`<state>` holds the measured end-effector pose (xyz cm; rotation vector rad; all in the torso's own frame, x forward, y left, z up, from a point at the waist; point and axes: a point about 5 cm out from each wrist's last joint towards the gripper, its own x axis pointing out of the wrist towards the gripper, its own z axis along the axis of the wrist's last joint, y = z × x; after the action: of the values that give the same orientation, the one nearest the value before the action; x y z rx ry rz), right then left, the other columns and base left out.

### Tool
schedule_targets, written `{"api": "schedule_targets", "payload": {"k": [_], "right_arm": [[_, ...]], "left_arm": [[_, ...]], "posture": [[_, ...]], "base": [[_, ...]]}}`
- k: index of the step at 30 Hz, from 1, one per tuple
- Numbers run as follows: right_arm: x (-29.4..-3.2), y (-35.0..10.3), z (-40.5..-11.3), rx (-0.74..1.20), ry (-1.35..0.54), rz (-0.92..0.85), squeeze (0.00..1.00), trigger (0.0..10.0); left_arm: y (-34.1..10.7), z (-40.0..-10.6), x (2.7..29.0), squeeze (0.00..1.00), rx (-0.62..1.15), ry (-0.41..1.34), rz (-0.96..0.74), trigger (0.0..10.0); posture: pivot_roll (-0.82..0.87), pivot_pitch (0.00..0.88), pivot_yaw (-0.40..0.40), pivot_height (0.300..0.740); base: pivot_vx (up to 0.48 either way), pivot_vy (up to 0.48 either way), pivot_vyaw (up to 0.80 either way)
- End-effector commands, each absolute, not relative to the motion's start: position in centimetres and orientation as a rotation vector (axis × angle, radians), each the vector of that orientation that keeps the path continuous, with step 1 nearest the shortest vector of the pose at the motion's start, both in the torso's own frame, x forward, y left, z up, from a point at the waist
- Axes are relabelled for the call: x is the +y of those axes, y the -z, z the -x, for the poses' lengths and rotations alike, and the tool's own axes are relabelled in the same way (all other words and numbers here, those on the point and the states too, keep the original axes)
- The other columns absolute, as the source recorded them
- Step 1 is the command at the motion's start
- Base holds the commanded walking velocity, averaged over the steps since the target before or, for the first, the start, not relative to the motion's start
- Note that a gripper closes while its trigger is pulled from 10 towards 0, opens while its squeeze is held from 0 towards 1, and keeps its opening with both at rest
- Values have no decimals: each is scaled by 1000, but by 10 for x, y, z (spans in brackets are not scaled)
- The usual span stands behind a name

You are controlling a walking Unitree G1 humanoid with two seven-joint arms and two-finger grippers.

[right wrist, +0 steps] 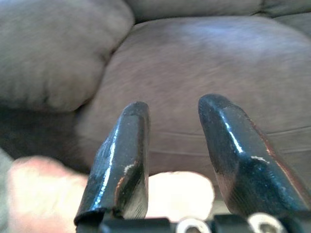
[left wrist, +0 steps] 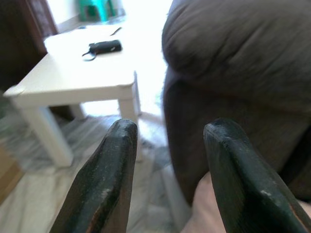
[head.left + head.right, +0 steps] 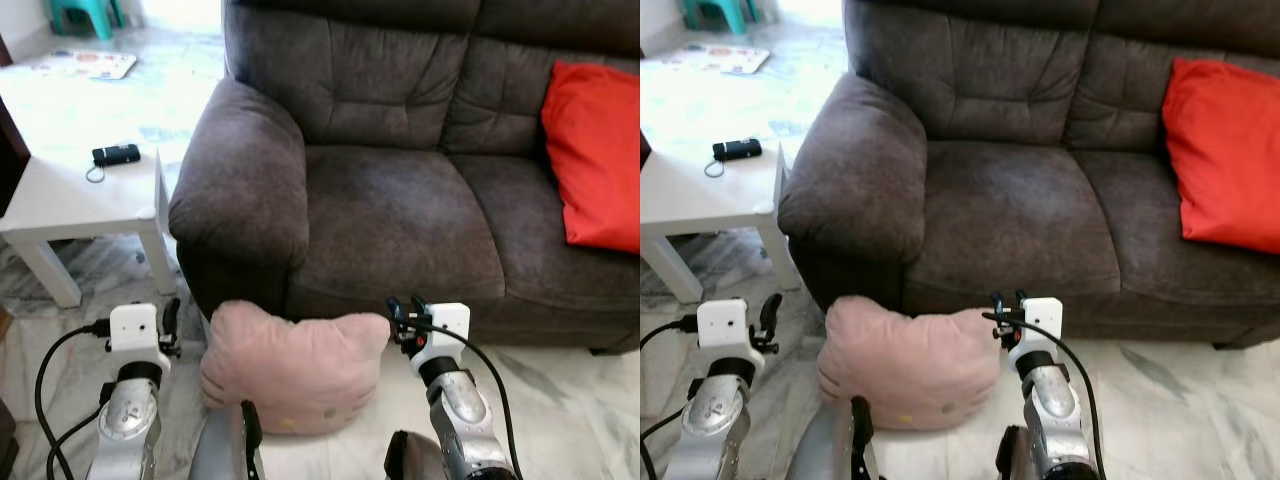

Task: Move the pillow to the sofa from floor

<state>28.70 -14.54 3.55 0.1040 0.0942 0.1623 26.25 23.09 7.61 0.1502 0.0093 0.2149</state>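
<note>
A dark brown sofa [image 3: 400,190] spans most of the scene, its seat cushions bare except for a red cushion [image 3: 597,155] leaning against the backrest at the robot's right. To the left of the sofa's padded armrest stands a white side table [image 3: 70,205] on the marble floor [image 3: 560,390], and a small black device [image 3: 116,154] with a cord lies on the tabletop. The pink pillow [image 3: 295,370] sits on the floor, pressed against the sofa's front just below the seat, between the two arms. The left gripper [image 3: 170,322] hovers just beside the pillow's left edge, near the armrest's base; in the left wrist view its black fingers [image 2: 104,182] stand apart with nothing between them. The right gripper [image 3: 405,315] is at the pillow's upper right corner, its fingers [image 1: 124,160] likewise parted and empty, pointing toward the seat cushion.
</note>
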Motion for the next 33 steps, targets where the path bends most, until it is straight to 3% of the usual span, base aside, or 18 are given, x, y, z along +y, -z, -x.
{"api": "schedule_targets", "payload": {"k": [1,12,18,25,33], "right_arm": [[-153,-33,-286,108,-143,-101,0,10000],[-152,-33,-287,115,-150,-106,0,10000],[-150,-32,-286,121,-161,-106,0,10000],[-151,-25,-281,152,-175,-105,0,10000],[-154,-26,-281,150,-173,-104,0,10000]], "left_arm": [[-76,-266,224,0,15,-200,-125,10000],[-75,-267,220,0,15,-168,-129,10000],[-73,-267,215,0,27,-133,-120,10000],[-40,-259,221,0,207,-152,42,10000],[-24,-255,232,0,288,-185,39,10000]], "posture": [[156,0,-104,562],[160,0,-109,562],[158,0,-106,562],[157,0,-107,562],[143,5,-113,562]], "base": [[244,0,0],[245,0,0],[0,0,0],[0,0,0],[0,0,0]]}}
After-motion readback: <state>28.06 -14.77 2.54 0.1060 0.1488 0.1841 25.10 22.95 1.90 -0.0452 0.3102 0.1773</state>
